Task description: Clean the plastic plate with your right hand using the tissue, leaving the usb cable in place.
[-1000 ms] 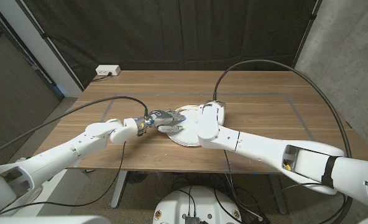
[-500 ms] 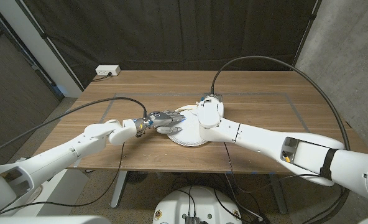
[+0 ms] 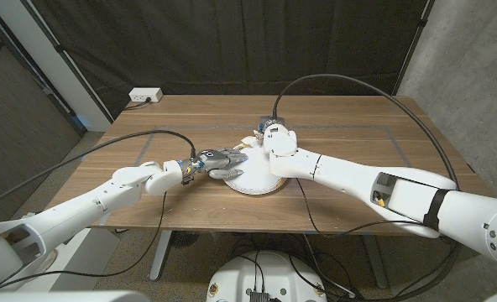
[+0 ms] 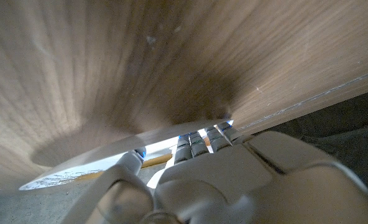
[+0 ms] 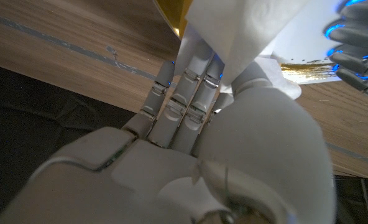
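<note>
The white plastic plate (image 3: 253, 179) lies at the table's middle, with a yellow smear (image 5: 305, 66) on its surface. My left hand (image 3: 218, 159) grips the plate's left rim, thumb and fingers (image 4: 206, 140) pinching the edge (image 4: 97, 163). My right hand (image 3: 265, 134) is at the plate's far side and holds a folded white tissue (image 5: 243, 34) between thumb and fingers. The tissue (image 3: 251, 140) hangs just over the far rim. In the right wrist view the left hand's fingertips (image 5: 358, 46) sit on the plate beside the smear. I cannot make out the usb cable.
A white power strip (image 3: 145, 96) lies at the table's far left corner. Thick black cables (image 3: 358, 84) arc over both arms. Thin tape lines (image 3: 400, 147) mark the wooden tabletop (image 3: 358, 138). A dark curtain hangs behind the table.
My right arm has swung away from over the plate toward its far side, carrying the tissue with it. The left hand has kept its hold on the rim.
</note>
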`<state>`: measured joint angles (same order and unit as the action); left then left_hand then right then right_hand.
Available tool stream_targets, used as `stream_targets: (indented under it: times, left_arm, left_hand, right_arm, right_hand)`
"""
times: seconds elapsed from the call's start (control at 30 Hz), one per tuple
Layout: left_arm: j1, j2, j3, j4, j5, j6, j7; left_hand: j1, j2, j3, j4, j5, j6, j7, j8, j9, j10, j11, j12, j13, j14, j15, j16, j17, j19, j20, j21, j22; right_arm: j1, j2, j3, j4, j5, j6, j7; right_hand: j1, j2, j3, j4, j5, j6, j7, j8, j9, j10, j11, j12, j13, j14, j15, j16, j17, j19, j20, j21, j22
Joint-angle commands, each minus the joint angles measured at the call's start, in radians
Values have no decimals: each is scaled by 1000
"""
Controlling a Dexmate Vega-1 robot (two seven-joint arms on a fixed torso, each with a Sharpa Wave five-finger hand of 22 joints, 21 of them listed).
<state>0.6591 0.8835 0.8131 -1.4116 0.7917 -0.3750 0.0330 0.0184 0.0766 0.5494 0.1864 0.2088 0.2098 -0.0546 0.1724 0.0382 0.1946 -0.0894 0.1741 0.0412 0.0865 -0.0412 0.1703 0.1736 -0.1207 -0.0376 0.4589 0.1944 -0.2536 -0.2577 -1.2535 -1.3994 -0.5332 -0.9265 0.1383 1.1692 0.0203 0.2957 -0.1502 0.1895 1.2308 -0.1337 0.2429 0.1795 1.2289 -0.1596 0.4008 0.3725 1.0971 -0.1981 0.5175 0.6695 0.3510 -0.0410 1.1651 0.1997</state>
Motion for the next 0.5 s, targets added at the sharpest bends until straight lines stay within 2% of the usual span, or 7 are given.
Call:
stream_targets:
  times: [0.03,0.37,0.5]
  left_arm:
    - [-9,-10,3,10,-3,16,14]
    - [-11,-13,7,2,-3,28,10]
    - [-12,-9,16,-15,15,43,-17]
  left_hand:
    - [-7,80,7,0,3,268,6,8,136,208,-57,7,135,1,-136,9,9,-8,-4,3,1]
    - [-8,78,6,0,2,241,5,4,137,186,-55,4,136,-2,-131,9,9,-14,-1,2,2]
    - [-12,75,2,2,1,268,10,17,138,213,-54,18,136,0,-126,12,10,-16,0,2,3]
  right_arm:
    - [30,7,-23,42,66,81,0]
    - [39,-50,-83,-74,70,-56,113]
    - [37,-75,-104,-129,80,-137,139]
  right_hand:
    - [-4,-2,11,-1,0,14,3,-4,4,9,5,-5,6,4,-38,-4,5,-5,-132,12,1]
    - [-5,-6,13,-2,0,17,5,-8,4,11,5,-8,9,7,-38,-6,10,-7,-134,20,-1]
    - [-5,-7,14,-3,0,18,6,-10,4,13,6,-10,11,8,-38,-7,12,-8,-134,23,-2]
